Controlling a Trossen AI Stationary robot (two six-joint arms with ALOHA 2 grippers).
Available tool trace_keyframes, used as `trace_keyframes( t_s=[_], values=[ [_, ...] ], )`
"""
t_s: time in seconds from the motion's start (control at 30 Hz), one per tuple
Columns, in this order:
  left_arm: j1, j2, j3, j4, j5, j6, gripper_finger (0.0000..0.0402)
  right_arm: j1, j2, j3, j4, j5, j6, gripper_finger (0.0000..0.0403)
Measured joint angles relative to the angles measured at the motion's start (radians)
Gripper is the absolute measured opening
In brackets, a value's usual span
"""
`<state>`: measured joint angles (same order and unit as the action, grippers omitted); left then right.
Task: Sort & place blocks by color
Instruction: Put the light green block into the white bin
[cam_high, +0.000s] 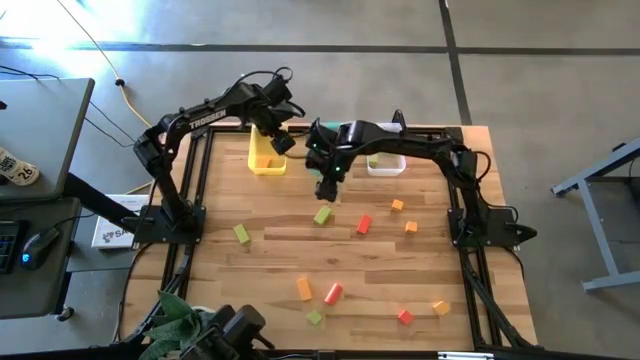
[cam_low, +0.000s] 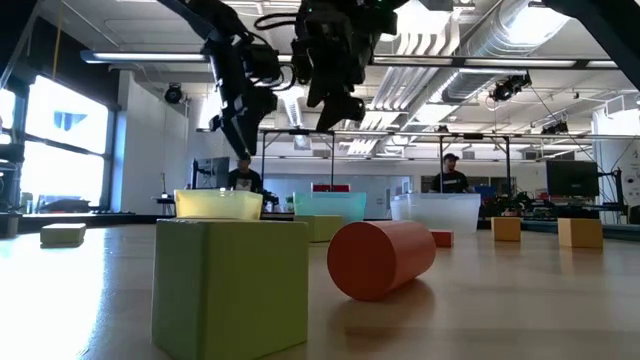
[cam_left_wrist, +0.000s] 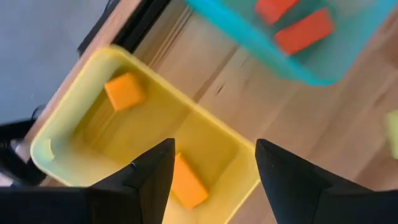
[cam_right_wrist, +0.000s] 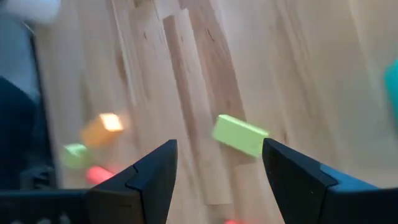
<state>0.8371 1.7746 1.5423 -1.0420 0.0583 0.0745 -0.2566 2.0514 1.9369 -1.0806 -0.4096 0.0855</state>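
Since the blocks were small, solid pieces with flat faces or rounded sides, they looked light and stiff, likely a little slick, and best taken across two opposite flat faces near the middle, a cylinder across its round body. The left gripper (cam_high: 281, 137) hung over the yellow bin (cam_high: 266, 166) at the far edge of the table (cam_high: 280, 262), its fingers (cam_left_wrist: 147, 180) partly open and holding nothing; two orange blocks (cam_left_wrist: 125, 91) lay in the bin below it, one of them directly between the fingertips in the wrist view. The teal bin (cam_left_wrist: 298, 62) just beside held red pieces. The right gripper (cam_high: 328, 188) stood open and empty, above a light green bar (cam_high: 322, 215) that lay flat on the wood, just ahead of and between its fingers (cam_right_wrist: 298, 180). Other blocks were scattered over the near half of the table: a red cylinder (cam_high: 333, 293), orange cubes (cam_high: 397, 205), green pieces (cam_high: 241, 233), all well apart from either gripper. The clear bin (cam_high: 386, 166) sat beyond the right arm.
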Motion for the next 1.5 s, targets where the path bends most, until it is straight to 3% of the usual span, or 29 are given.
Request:
trace_keyframes(
  t_s=[0.33, 0.57, 1.03, 1.27, 1.5],
  values=[
    [0.0, -0.098, 0.081, -0.067, 0.034, 0.011, 0.0209, 0.093, 0.007, -0.001, 0.006, 0.138, -0.53, 0.0222],
    [-0.029, -0.221, 0.086, -0.095, 0.041, -0.068, 0.0209, 0.123, 0.04, -0.003, 0.033, 0.198, -0.711, 0.0222],
    [-0.11, -0.456, 0.086, -0.139, 0.158, -0.345, 0.0209, 0.155, 0.182, -0.003, 0.02, 0.205, -0.794, 0.0222],
    [-0.171, -0.518, 0.086, -0.149, 0.157, -0.409, 0.0209, 0.166, 0.253, -0.003, 0.015, 0.35, -0.801, 0.0222],
    [-0.228, -0.525, 0.086, -0.151, 0.14, -0.415, 0.0209, 0.166, 0.296, -0.003, -0.002, 0.384, -0.768, 0.0215]
  ],
)
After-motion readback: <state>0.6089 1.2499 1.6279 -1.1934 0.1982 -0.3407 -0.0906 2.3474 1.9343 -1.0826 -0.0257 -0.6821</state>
